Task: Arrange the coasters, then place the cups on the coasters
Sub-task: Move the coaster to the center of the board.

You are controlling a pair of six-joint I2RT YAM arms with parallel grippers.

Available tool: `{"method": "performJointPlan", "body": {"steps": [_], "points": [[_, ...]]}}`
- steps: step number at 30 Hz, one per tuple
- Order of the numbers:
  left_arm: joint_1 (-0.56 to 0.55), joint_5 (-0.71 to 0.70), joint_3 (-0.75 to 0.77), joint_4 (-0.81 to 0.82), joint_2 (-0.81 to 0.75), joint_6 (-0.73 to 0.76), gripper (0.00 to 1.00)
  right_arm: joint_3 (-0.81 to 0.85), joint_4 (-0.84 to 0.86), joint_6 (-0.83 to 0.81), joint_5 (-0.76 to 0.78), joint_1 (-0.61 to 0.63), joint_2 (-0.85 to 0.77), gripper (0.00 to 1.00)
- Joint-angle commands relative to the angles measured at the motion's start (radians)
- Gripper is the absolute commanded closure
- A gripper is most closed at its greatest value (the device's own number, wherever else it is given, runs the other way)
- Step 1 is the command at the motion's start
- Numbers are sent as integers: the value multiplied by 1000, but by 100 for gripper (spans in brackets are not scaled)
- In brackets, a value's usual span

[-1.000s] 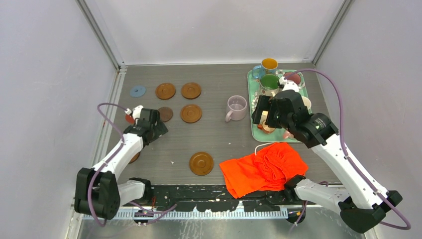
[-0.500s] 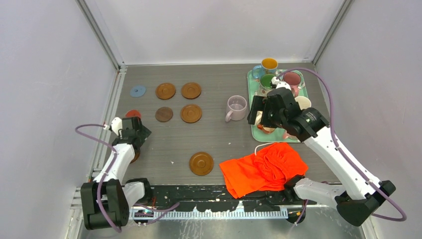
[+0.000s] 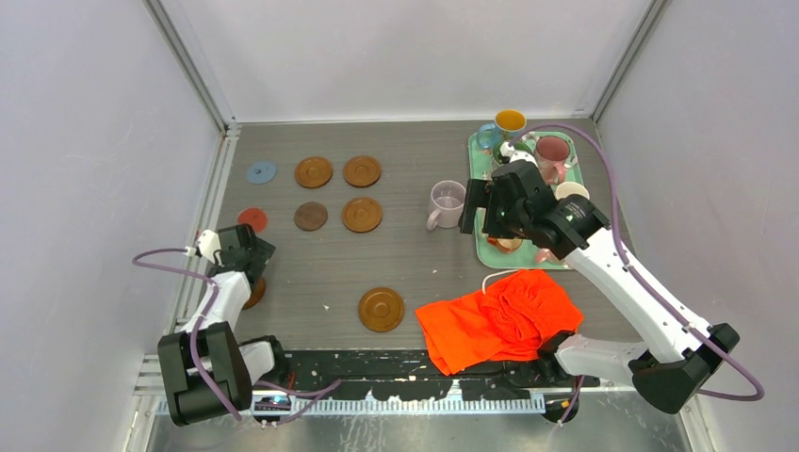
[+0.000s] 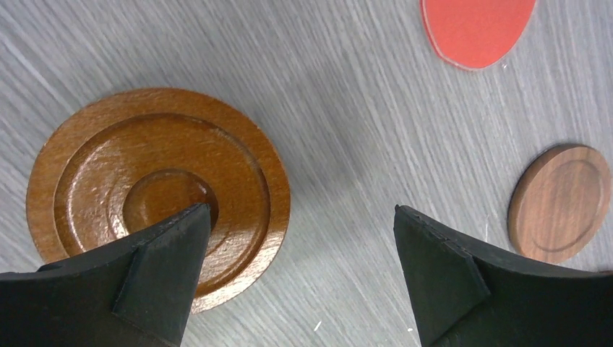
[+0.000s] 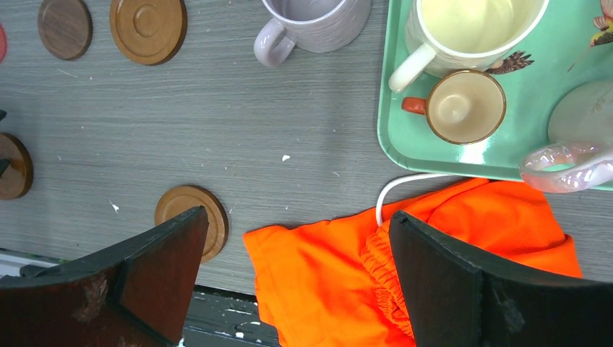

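While the coasters are only part sorted, the overhead view shows a loose grid at the far left of the tabletop (image 3: 415, 273): blue coaster (image 3: 261, 171), brown coasters (image 3: 362, 170) in two rows, red coaster (image 3: 252, 218). One stray brown coaster (image 3: 381, 308) lies near the front edge. Left hand (image 3: 247, 271) hangs low over a grooved coaster (image 3: 256, 294) at the near left. Right hand (image 3: 476, 209) hovers between the lilac mug (image 3: 448, 202), alone on the tabletop, and the teal tray (image 3: 487, 252) carrying the other cups; orange cloth (image 3: 499, 315) lies in front. Left wrist view: fingers wide apart, nothing between them. One fingertip is over the grooved coaster's inner rings and the other over bare tabletop, so the disc is not straddled. Right wrist view: fingers wide apart and empty, above the cloth's edge; cream mug (image 5: 470, 29) and tiny copper cup (image 5: 463, 107) sit on the tray. Coaster arranging looks to be the step in hand; no cup is on a coaster yet. Next, I'd judge, the left hand must shift sideways to bracket the thin disc's rim, then drop and pinch.
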Motion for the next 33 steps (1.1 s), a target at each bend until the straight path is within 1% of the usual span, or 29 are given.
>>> {"method": "performJointPlan", "body": {"steps": [1, 9, 12, 15, 18, 24, 28, 33], "points": [[8, 61, -15, 57, 37, -31, 0, 31, 23, 12, 6, 11, -7, 0], [-7, 127, -13, 54, 30, -22, 0, 1, 42, 3, 25, 10, -26, 0], [-53, 125, -8, 47, 23, -26, 0, -8, 52, 2, 29, 10, -34, 0], [-124, 97, 4, 38, 28, -33, 0, -20, 62, 2, 34, 11, -44, 0], [-187, 86, 22, 31, 54, -41, 0, -33, 71, 5, 39, 10, -61, 0], [-269, 83, 76, 14, 109, -38, 0, -55, 88, 13, 48, 10, -89, 0], [-287, 101, 99, 14, 139, -23, 0, -69, 99, 17, 50, 11, -103, 0], [-301, 78, 109, -5, 142, -25, 0, -79, 102, 16, 53, 10, -109, 0]]}}
